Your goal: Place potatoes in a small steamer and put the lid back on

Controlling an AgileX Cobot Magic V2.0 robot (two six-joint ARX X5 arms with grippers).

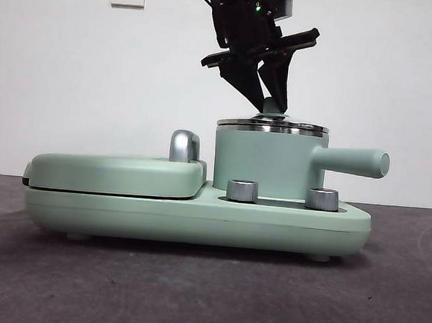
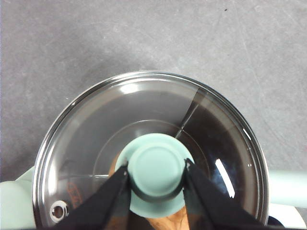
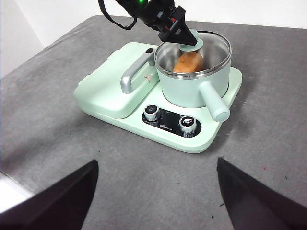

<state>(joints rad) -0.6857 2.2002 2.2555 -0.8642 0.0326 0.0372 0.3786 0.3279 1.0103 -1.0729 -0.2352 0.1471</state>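
The small mint-green steamer (image 1: 268,162) stands on the right half of a mint-green cooker base (image 1: 196,220), its handle pointing right. The glass lid (image 1: 273,125) lies flat on its steel rim. My left gripper (image 1: 269,100) comes down from above and is shut on the lid's mint-green knob (image 2: 157,170), one jaw on each side. The orange-brown potato (image 3: 189,62) lies inside the steamer (image 3: 192,91), seen through the glass (image 2: 144,110). My right gripper (image 3: 157,162) is open and empty, high above the table in front of the cooker.
A flat hinged grill plate (image 1: 118,175) with a chrome handle (image 1: 185,145) takes up the cooker's left half. Two steel dials (image 1: 243,190) sit at the front of the base. Grey table all around, white wall behind.
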